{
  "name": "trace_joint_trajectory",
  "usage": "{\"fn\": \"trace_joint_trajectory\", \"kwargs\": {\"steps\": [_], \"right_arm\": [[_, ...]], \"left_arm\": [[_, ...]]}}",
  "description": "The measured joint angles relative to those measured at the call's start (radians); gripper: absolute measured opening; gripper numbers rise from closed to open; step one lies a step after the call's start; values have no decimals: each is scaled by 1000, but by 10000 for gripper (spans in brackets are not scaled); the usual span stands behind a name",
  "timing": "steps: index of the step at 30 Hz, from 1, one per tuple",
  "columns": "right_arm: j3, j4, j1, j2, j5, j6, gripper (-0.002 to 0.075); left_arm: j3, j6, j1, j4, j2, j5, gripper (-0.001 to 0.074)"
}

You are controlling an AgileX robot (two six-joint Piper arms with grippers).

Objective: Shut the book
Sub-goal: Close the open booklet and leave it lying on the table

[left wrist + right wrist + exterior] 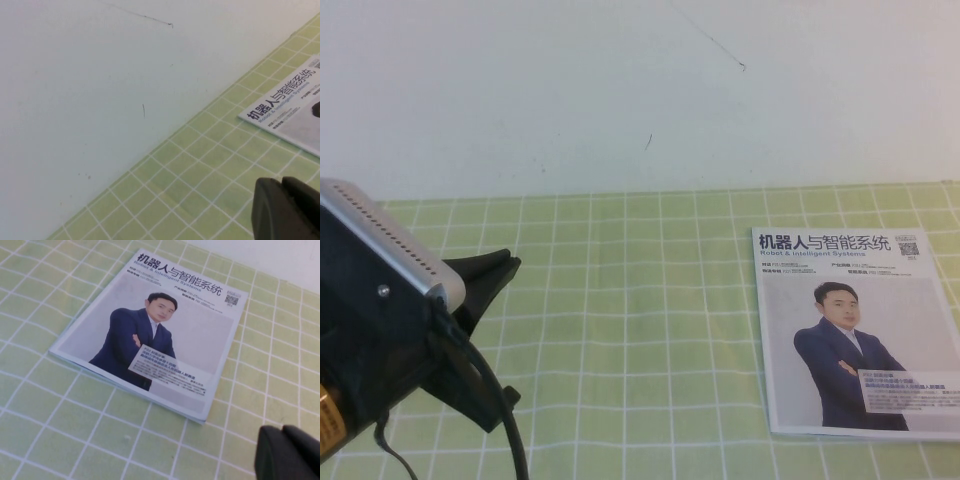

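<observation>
The book (pixel 860 335) is a thin magazine lying closed and flat at the right of the green checked cloth, front cover up, showing a man in a dark suit. It also shows in the right wrist view as the book (pixel 150 335) and partly in the left wrist view as the book (pixel 290 107). My left gripper (pixel 281 182) hangs over the cloth well to the left of the book, its fingers pressed together and holding nothing. My right gripper (pixel 281 430) hovers just off the book's near corner, shut and empty; the high view does not show it.
The left arm (pixel 380 300) with its cable fills the lower left of the high view. A white wall (pixel 640 90) runs along the table's far edge. Green checked cloth (pixel 640 330) lies bare between the arm and the book.
</observation>
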Motion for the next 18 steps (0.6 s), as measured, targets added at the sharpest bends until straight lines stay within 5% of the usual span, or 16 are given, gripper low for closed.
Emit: {"fn": "trace_joint_trajectory", "kwargs": {"steps": [9, 18], "right_arm": [[0, 24, 0, 0, 0, 1, -3], [0, 37, 0, 0, 0, 2, -3]], "left_arm": [[11, -91, 25, -60, -119, 243, -4], [292, -130, 276, -118, -503, 186, -4]]}}
